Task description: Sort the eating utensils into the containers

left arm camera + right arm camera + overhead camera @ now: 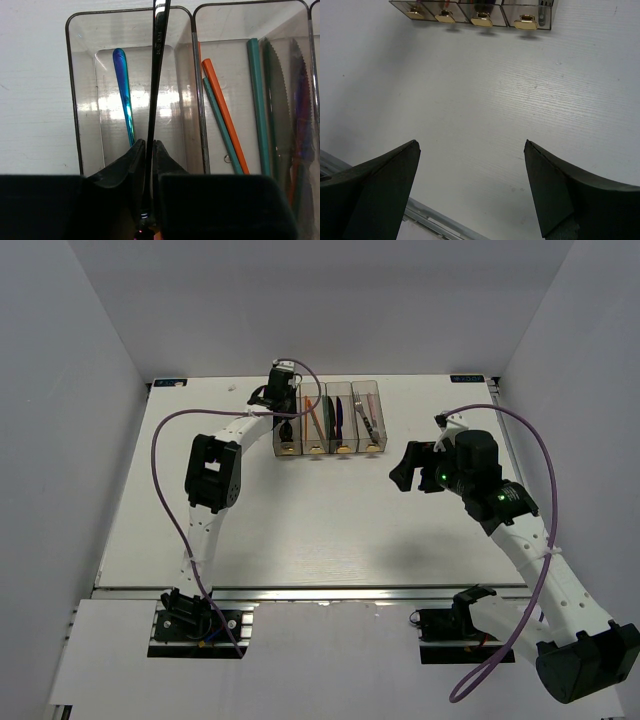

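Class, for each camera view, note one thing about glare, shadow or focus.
Left wrist view: white glare patches on the floor of the end bin, and a bright glint on the dark utensil gripped between soft-edged, blurred jaws. Right wrist view: table grain crisp, near jaws featureless black. Top external view: even light, shadows on the table faint and soft.

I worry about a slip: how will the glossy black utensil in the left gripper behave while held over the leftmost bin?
The glossy black utensil looks stiff: it runs straight out of the left gripper with no sag. Its mirror-like shine suggests it may slip, as the fingers pinch only a thin shaft. Being so slim, it is probably light.
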`<state>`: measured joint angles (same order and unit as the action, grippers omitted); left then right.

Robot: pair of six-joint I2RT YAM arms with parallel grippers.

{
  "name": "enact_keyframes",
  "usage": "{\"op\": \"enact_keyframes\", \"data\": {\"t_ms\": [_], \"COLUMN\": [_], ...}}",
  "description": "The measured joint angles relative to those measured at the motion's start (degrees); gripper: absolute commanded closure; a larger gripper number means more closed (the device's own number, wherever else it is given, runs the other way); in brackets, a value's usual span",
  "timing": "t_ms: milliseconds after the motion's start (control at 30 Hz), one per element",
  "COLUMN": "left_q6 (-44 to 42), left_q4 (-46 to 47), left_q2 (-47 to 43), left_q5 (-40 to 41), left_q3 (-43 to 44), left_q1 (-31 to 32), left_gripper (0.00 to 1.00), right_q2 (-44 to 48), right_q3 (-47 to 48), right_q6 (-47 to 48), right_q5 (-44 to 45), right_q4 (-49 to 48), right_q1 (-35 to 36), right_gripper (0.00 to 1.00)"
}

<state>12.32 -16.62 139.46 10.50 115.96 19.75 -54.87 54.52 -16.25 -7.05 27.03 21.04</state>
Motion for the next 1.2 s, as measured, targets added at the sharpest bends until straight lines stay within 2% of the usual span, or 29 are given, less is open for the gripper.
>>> {"op": "enact_keyframes", "data": {"t_ms": [133, 300, 1200], "left_q6": [0.4, 1.1, 4.7], "left_q4": [-0.1, 0.3, -0.8], "left_q2": [0.0, -0.2, -7.1], "left_q5": [-0.3, -0.2, -0.2], "left_q3": [0.0, -0.5, -9.3], "left_q1": [0.0, 0.0, 1.4], "left_gripper": [0.86, 0.91, 0.89], "right_q2": [0.0, 0.0, 0.0], "right_q3": [0.0, 0.0, -1.1], "right_q6": [0.0, 0.2, 0.1], "right_q5": [0.0, 0.1, 0.0], "right_q4": [-0.1, -0.2, -0.4], "right_q1": [0.0, 0.0, 0.1], "right_gripper": [0.11, 0.11, 0.11]}}
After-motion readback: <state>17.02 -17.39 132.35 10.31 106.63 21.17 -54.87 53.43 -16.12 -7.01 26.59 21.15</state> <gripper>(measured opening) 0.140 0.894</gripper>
